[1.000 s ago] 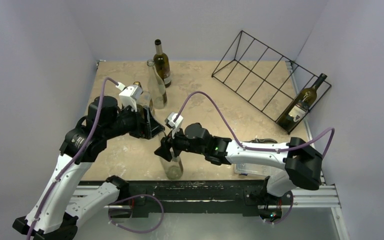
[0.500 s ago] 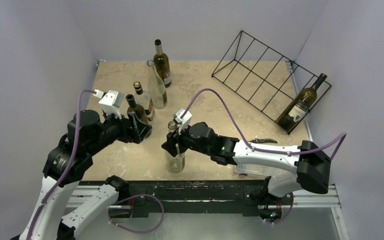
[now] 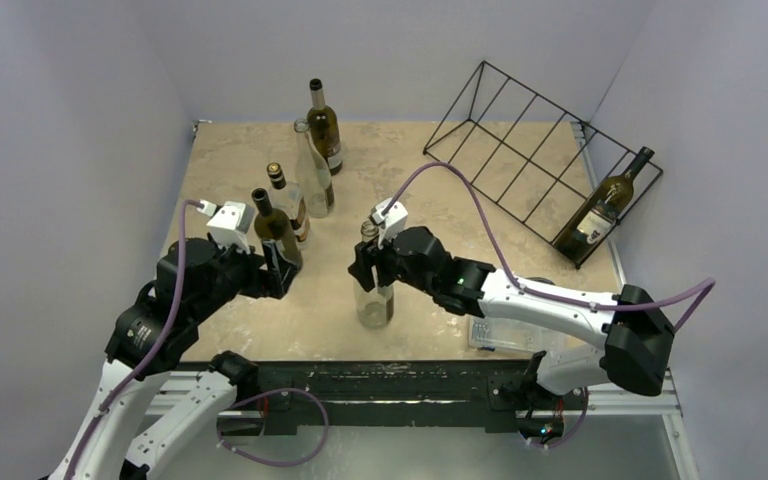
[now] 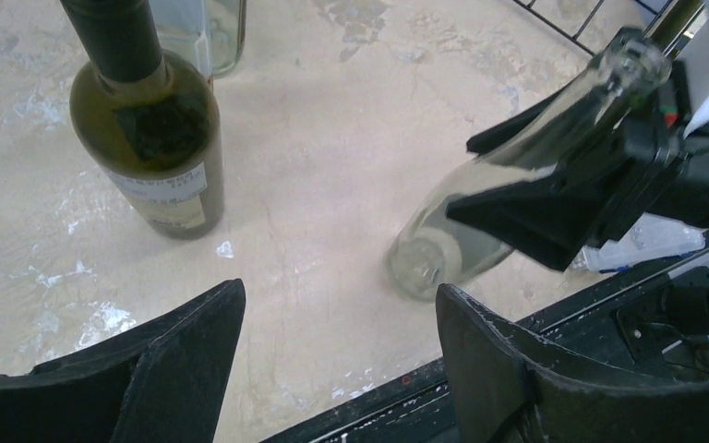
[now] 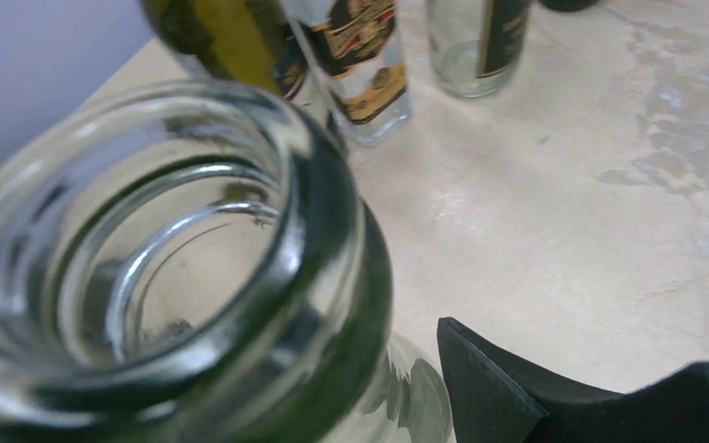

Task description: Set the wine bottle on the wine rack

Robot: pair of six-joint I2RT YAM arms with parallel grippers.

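Observation:
A clear empty wine bottle stands upright near the table's front middle. My right gripper is shut on its shoulder, well below the mouth. One black finger shows beside the neck; the other is hidden behind the glass. In the left wrist view the same bottle leans between the right gripper's black fingers. My left gripper hangs open and empty to the bottle's left, its fingers wide apart above bare table. The black wire wine rack sits at the back right.
A dark bottle lies in the rack's right end. A dark green bottle and a labelled bottle stand by my left gripper. A tall clear bottle and a dark one stand behind. A clear plastic box lies front right.
My right gripper has carried the clear bottle right and away from the near edge. My left arm has drawn back to the left, uncovering two bottles, and its jaws have widened.

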